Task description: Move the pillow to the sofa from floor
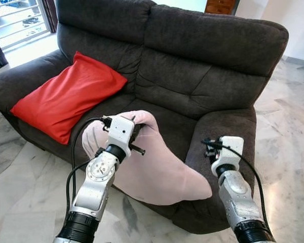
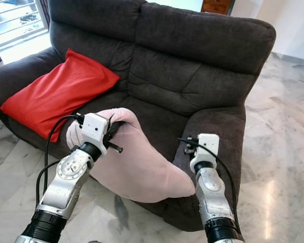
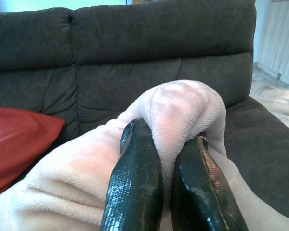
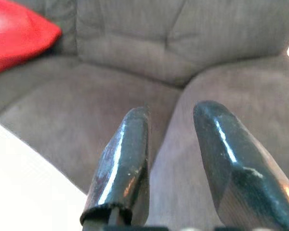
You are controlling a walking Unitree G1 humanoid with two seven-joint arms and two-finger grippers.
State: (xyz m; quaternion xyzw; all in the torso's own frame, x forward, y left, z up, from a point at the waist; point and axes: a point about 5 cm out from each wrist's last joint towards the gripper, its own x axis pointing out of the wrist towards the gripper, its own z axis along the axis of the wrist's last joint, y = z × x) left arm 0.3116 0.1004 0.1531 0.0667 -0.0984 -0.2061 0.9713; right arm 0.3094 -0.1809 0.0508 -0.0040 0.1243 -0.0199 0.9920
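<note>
You have the pink pillow (image 1: 157, 169) held up in the air in front of the sofa's seat, hanging down toward the marble floor (image 1: 289, 147). Your left gripper (image 3: 166, 144) pinches a raised fold at the pillow's upper end, its 2 black fingers (image 3: 135, 187) pressed in on the plush fabric from both sides. That arm reaches forward and up from the sofa's front, wrist bent toward the seat. Your right gripper (image 4: 171, 120) hangs over the sofa's right armrest, its fingers spread apart with nothing between them, just beside the pillow's lower corner. A red cushion (image 1: 66, 96) leans in the sofa's left corner, well apart from the pillow.
</note>
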